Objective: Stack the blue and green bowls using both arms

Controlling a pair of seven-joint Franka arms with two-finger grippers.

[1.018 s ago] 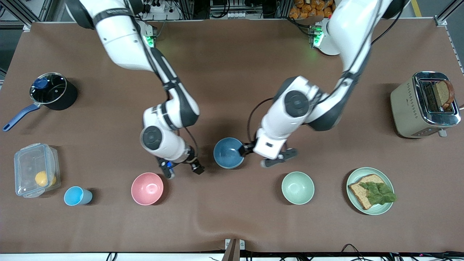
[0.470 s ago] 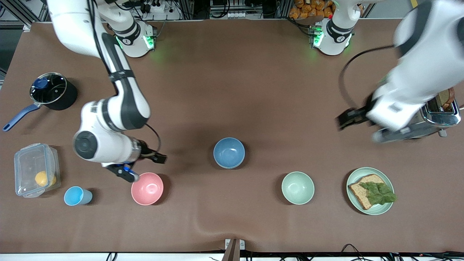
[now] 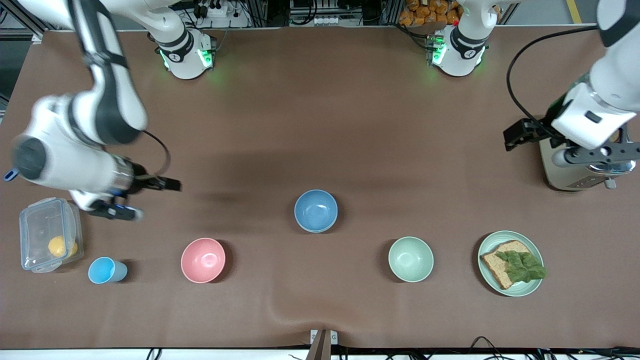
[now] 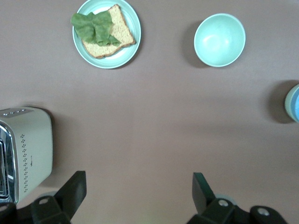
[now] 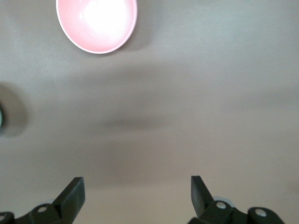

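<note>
My left gripper hangs fingers spread and empty over the toaster; my right gripper, likewise spread and empty, seems over bare table near the lidded container. Blue bowl sits mid-table, green bowl apart from it, nearer the camera, unstacked.

My left wrist view cuts the blue bowl at its edge, showing only a sliver. My left arm covers much of the toaster from the front. My right gripper is motion-blurred.
</note>
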